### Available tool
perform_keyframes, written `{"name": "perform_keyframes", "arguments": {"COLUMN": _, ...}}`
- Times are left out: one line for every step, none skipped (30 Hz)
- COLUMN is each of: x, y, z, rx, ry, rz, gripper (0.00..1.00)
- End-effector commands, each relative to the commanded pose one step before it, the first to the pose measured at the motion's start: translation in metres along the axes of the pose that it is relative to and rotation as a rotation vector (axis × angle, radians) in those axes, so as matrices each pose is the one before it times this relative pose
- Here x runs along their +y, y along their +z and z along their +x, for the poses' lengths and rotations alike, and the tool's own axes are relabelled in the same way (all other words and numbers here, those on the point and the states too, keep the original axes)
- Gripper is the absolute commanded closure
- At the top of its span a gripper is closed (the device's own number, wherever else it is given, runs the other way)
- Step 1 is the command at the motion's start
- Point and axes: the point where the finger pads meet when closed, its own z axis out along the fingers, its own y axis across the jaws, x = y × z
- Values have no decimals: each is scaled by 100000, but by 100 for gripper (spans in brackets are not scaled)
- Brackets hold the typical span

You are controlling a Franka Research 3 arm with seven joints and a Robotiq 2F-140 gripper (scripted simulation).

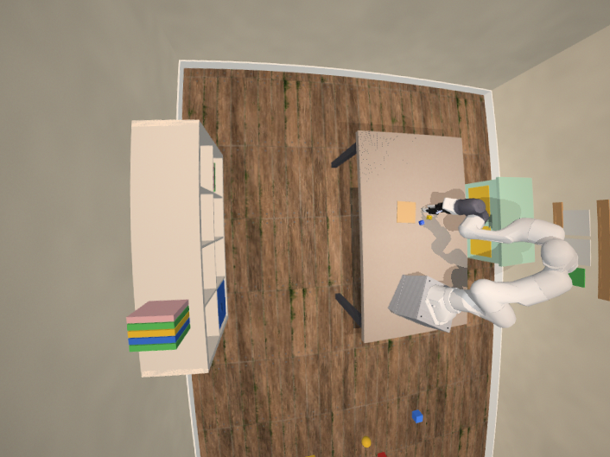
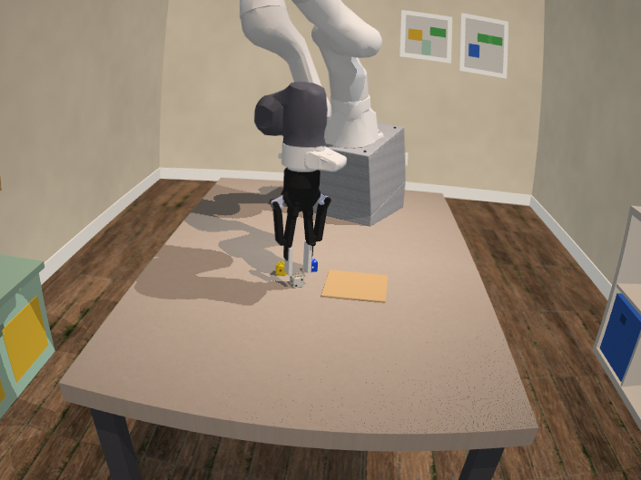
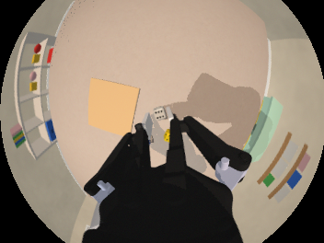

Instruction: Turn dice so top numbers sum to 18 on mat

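Note:
Three small dice lie on the table top, off the orange mat (image 2: 354, 285), just beyond its left edge in the exterior view. The white die (image 2: 296, 280) lies nearest that camera, the yellow die (image 2: 280, 269) to the left and the blue die (image 2: 313, 264) to the right. My gripper (image 2: 298, 266) points straight down among them with its tips close to the table. Its fingers are drawn in to a narrow gap and hold nothing. In the wrist view the white die (image 3: 162, 112) lies just ahead of the fingertips, and the yellow die (image 3: 167, 136) shows between the fingers.
The grey robot base block (image 2: 363, 180) stands at the table's far side. A green cabinet (image 2: 21, 319) stands left of the table and a white shelf (image 1: 173, 243) across the room. A blue cube (image 1: 417, 415) and a yellow ball (image 1: 365, 441) lie on the floor.

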Motion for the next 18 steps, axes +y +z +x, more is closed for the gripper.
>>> {"name": "perform_keyframes", "arguments": {"x": -47, "y": 315, "z": 34, "rx": 63, "ry": 250, "rz": 11, "gripper": 75}}
{"name": "perform_keyframes", "arguments": {"x": 0, "y": 128, "z": 0, "rx": 0, "ry": 0, "rz": 0, "gripper": 75}}
{"name": "perform_keyframes", "arguments": {"x": 0, "y": 145, "z": 0, "rx": 0, "ry": 0, "rz": 0, "gripper": 75}}
{"name": "perform_keyframes", "arguments": {"x": 0, "y": 161, "z": 0, "rx": 0, "ry": 0, "rz": 0, "gripper": 75}}
{"name": "perform_keyframes", "arguments": {"x": 0, "y": 174, "z": 0, "rx": 0, "ry": 0, "rz": 0, "gripper": 75}}
{"name": "perform_keyframes", "arguments": {"x": 0, "y": 183, "z": 0, "rx": 0, "ry": 0, "rz": 0, "gripper": 75}}
{"name": "perform_keyframes", "arguments": {"x": 0, "y": 190, "z": 0, "rx": 0, "ry": 0, "rz": 0, "gripper": 75}}
{"name": "perform_keyframes", "arguments": {"x": 0, "y": 0, "z": 0, "rx": 0, "ry": 0, "rz": 0, "gripper": 75}}
{"name": "perform_keyframes", "arguments": {"x": 0, "y": 0, "z": 0, "rx": 0, "ry": 0, "rz": 0, "gripper": 75}}
{"name": "perform_keyframes", "arguments": {"x": 0, "y": 194, "z": 0, "rx": 0, "ry": 0, "rz": 0, "gripper": 75}}
{"name": "perform_keyframes", "arguments": {"x": 0, "y": 194, "z": 0, "rx": 0, "ry": 0, "rz": 0, "gripper": 75}}
{"name": "perform_keyframes", "arguments": {"x": 0, "y": 191, "z": 0, "rx": 0, "ry": 0, "rz": 0, "gripper": 75}}
{"name": "perform_keyframes", "arguments": {"x": 0, "y": 184, "z": 0, "rx": 0, "ry": 0, "rz": 0, "gripper": 75}}
{"name": "perform_keyframes", "arguments": {"x": 0, "y": 174, "z": 0, "rx": 0, "ry": 0, "rz": 0, "gripper": 75}}
{"name": "perform_keyframes", "arguments": {"x": 0, "y": 161, "z": 0, "rx": 0, "ry": 0, "rz": 0, "gripper": 75}}
{"name": "perform_keyframes", "arguments": {"x": 0, "y": 146, "z": 0, "rx": 0, "ry": 0, "rz": 0, "gripper": 75}}
{"name": "perform_keyframes", "arguments": {"x": 0, "y": 129, "z": 0, "rx": 0, "ry": 0, "rz": 0, "gripper": 75}}
{"name": "perform_keyframes", "arguments": {"x": 0, "y": 110, "z": 0, "rx": 0, "ry": 0, "rz": 0, "gripper": 75}}
